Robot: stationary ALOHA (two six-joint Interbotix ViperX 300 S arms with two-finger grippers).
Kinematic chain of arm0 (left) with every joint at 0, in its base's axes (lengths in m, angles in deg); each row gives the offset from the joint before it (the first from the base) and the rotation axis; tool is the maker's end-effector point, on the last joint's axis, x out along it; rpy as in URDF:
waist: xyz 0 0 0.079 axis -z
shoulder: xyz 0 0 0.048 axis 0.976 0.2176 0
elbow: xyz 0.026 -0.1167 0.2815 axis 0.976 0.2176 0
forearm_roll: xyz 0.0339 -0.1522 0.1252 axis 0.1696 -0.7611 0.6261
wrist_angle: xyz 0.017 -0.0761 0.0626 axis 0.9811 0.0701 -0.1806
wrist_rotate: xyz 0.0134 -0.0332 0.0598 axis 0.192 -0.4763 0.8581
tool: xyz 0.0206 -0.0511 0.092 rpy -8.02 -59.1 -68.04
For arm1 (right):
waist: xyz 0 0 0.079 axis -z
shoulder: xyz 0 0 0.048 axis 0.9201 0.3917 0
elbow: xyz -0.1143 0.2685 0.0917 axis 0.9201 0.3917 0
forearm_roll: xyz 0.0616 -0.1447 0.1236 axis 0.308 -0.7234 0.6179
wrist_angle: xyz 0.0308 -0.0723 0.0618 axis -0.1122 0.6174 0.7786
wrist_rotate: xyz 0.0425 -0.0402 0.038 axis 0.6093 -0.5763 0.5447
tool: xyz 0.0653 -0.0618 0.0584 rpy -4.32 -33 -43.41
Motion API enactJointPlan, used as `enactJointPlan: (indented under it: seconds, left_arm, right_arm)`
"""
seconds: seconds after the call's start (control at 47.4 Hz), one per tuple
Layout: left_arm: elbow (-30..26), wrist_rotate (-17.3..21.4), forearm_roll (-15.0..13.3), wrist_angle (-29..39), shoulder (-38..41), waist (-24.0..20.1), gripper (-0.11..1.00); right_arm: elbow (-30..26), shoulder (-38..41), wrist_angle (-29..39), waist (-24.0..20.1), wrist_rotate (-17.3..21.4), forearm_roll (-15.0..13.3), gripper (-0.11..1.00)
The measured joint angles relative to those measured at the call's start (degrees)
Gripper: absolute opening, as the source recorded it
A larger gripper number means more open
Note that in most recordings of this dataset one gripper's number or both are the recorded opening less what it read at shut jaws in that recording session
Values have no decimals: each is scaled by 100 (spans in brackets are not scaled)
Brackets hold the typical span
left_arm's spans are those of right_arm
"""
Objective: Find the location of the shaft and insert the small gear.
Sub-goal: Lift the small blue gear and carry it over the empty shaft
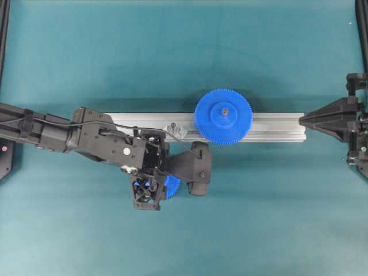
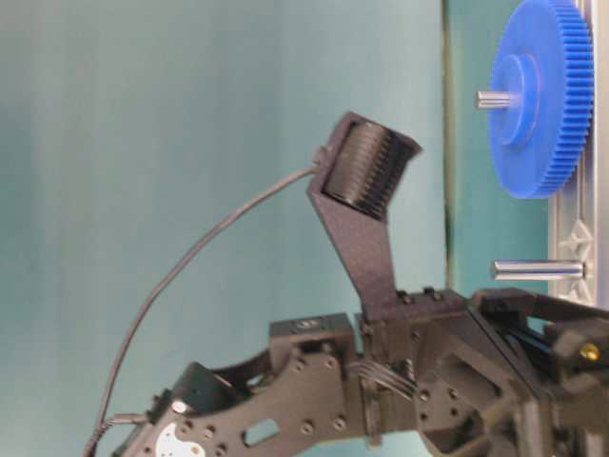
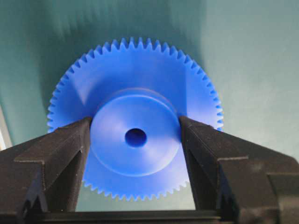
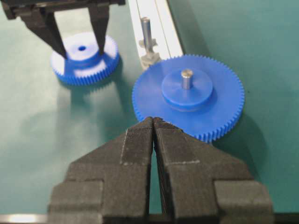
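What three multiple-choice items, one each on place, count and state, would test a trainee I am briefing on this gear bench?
1. Where is the small blue plastic toothed gear?
A. just above the teal mat beside the aluminium rail
B. on the bare shaft
C. on top of the large gear

2. How many blue gears are in view?
A. one
B. two
C. three

3. How do the left gripper's fingers stand?
A. spread wide of the gear
B. closed on the gear's raised hub
C. pinching its toothed rim

Answers: 1 A, the left gripper holds it just above the mat while the bare silvery shaft on the rail carries nothing. 2 B, the small gear and the large blue gear. 3 B, both fingers touch the hub's sides.
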Motion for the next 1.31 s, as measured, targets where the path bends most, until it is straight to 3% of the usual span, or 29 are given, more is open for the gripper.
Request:
enactJointPlan:
  seconds: [0.296, 0.591, 0.803, 1.309]
  left_arm:
    - [-255, 264, 0, 114, 0, -9, 63]
    - [-729, 624, 0, 993, 0, -9, 63]
    - [-1107, 773, 0, 1230, -9, -62, 63]
    - [-1468, 791, 0, 1591, -431, -229, 63]
  right_arm:
    - [0, 0, 0, 9, 0, -9, 5]
    - [0, 0, 0, 9, 0, 0, 5]
    - [0, 0, -9, 9, 0, 0, 5]
    - [18, -53, -18, 9, 0, 0, 5]
